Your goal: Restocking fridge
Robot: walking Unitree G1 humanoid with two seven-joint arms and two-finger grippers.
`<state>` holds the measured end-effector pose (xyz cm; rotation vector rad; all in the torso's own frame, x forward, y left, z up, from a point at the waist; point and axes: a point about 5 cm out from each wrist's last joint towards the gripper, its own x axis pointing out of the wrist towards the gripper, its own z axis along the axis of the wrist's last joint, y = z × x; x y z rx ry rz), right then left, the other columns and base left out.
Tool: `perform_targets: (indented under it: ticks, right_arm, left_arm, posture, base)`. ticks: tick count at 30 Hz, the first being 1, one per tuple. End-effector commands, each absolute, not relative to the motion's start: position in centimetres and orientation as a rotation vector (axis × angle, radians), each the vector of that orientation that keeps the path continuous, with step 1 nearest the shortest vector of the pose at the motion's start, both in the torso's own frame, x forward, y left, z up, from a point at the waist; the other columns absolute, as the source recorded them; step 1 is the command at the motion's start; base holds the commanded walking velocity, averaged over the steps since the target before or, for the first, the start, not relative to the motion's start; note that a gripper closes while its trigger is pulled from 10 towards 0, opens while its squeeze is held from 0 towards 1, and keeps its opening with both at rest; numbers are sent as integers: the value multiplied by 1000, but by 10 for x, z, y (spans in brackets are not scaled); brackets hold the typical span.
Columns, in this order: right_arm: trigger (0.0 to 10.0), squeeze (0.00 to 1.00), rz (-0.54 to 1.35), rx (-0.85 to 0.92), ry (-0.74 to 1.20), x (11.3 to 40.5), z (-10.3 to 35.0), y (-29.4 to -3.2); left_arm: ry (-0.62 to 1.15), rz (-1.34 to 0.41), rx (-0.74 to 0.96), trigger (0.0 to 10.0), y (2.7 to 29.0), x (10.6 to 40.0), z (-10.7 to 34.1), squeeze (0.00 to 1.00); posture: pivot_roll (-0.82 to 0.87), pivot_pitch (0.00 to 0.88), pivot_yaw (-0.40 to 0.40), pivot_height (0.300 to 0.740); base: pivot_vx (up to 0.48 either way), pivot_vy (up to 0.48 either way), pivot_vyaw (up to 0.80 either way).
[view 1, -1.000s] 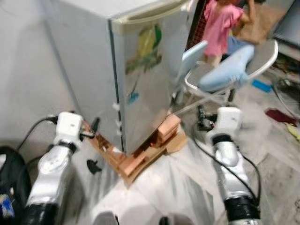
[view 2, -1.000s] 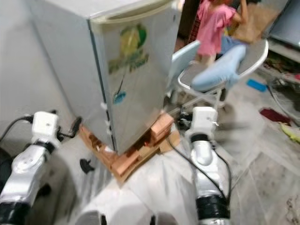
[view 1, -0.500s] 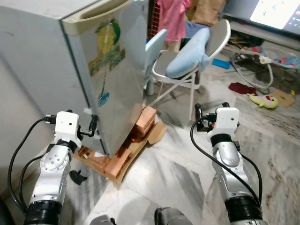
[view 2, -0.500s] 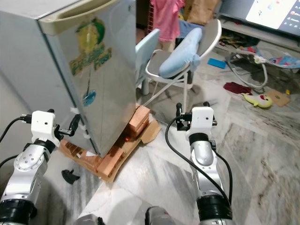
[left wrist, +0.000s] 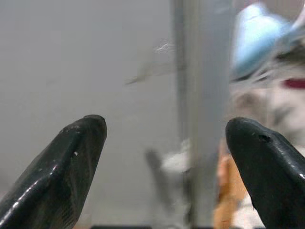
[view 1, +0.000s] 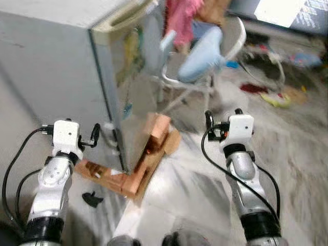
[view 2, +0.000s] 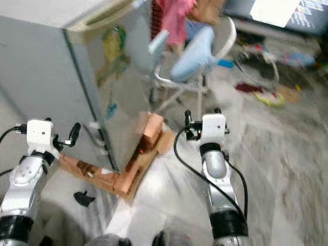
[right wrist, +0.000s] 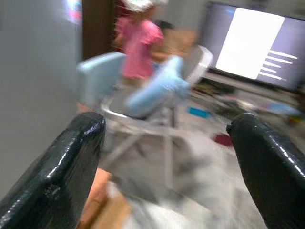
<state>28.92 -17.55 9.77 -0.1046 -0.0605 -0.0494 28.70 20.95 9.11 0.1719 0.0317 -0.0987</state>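
Left gripper point(left wrist: 164, 167), fingers spread wide and holding nothing, is raised just beside the front corner of the fridge point(view 1: 61, 66), facing its side wall and door edge. Right gripper point(right wrist: 167, 167), equally wide and empty, points past the fridge toward a folding chair point(view 1: 205, 61) with a blue cushion. The fridge stands upright on bricks point(view 1: 154, 148) and flattened cardboard, door closed, its recessed handle point(view 1: 128, 18) running along the top edge of the door. The fridge lies ahead and to the robot's left, so the left arm is the nearer. Motion blur softens the head views; a person in pink point(right wrist: 138, 43) appears to stand behind the chair.
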Motion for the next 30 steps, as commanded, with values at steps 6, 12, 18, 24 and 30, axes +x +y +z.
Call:
perform_targets:
  ticks: [6, 12, 18, 24, 30]
  right_arm:
    - [10000, 0, -33, -94, -90, 292, 105, -169]
    - [10000, 0, -34, -94, -88, 292, 104, -169]
    - [10000, 0, -38, -81, -76, 288, 102, -170]
    - [10000, 0, -16, -97, -75, 280, 102, -165]
    - [10000, 0, 0, -104, -70, 273, 105, -163]
  left_arm:
    - [13, -48, 178, 10000, 222, 292, 97, 0]
    - [3, -108, 115, 10000, 214, 301, 103, 0]
    - [-8, -195, 63, 10000, 197, 311, 107, 0]
    - [-7, -247, 12, 10000, 187, 313, 109, 0]
    - [-23, -187, 9, 10000, 186, 323, 112, 0]
  posture:
    - [13, 28, -44, 740]
    - [7, 37, -49, 740]
    - [-2, 40, -54, 740]
    - [-8, 72, -57, 740]
    - [-32, 103, -63, 740]
  base:
    - [0, 0, 0]
    - [0, 0, 0]
    - [0, 0, -267]
    - [0, 0, -400]
    - [0, 0, 0]
